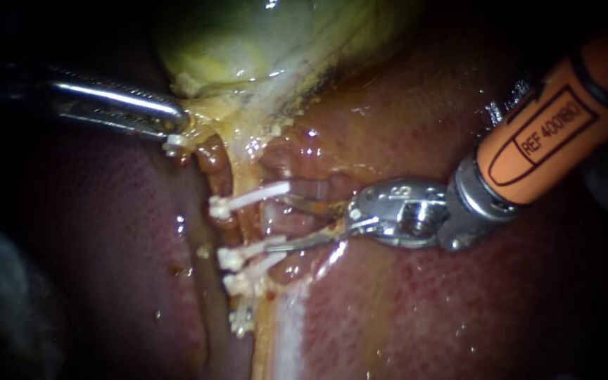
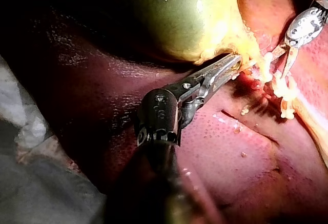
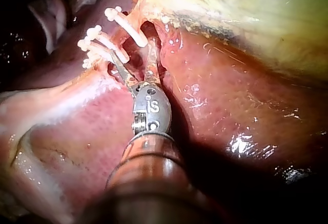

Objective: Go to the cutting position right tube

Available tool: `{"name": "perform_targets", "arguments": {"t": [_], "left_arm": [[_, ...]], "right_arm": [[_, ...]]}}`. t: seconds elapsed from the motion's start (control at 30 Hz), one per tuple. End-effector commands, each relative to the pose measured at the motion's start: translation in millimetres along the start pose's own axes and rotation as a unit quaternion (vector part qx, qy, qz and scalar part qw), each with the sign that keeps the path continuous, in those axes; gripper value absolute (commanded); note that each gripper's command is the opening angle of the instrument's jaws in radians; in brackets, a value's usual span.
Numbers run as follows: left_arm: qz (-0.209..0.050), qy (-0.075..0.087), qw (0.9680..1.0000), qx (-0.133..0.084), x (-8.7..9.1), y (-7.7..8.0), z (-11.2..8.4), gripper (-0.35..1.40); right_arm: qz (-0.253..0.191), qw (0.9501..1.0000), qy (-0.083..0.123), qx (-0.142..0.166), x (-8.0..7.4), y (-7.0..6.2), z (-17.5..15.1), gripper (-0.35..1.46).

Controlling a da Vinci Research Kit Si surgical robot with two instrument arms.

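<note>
Dark red liver serving as the bed, with the gallbladder and a clipped tube lying on it.
The glistening liver (image 1: 445, 309) fills the endoscope view from 3 round to 9 o'clock. The yellow-green gallbladder (image 1: 248, 42) rests on it at 12 o'clock. Just left of centre, white clips (image 1: 248, 199) cross a pinkish tube (image 1: 279, 219). Grey cloth (image 2: 31, 147) borders the liver's outer edge.

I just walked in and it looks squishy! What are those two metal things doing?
Two robot instruments work on a pig's liver. The left instrument has its jaws shut on the greenish gallbladder, holding it. The right instrument has open jaws, a tube ahead of them, amid white clips.
</note>
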Motion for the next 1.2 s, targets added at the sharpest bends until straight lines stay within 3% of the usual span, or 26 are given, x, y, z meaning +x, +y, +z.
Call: {"name": "perform_targets", "arguments": {"t": [0.03,0.63,0.9,1.2], "left_arm": [[0.0,0.0,1.0,0.0,0.0,0.0,0.0,-0.35],[0.0,0.0,1.0,0.0,0.0,0.0,0.1,-0.35],[0.0,0.0,1.0,0.001,0.1,0.1,0.1,-0.35],[0.0,0.0,1.0,-0.001,0.1,0.1,0.2,-0.35]], "right_arm": [[-0.003,1.0,0.004,0.007,0.1,-0.1,0.2,1.32],[0.0,0.9955,0.049,0.081,2.2,-0.1,4.3,1.28],[0.014,0.9936,0.075,0.084,3.5,0.3,6.8,1.28],[0.025,0.9921,0.086,0.088,3.7,-0.3,7.0,1.27]]}}
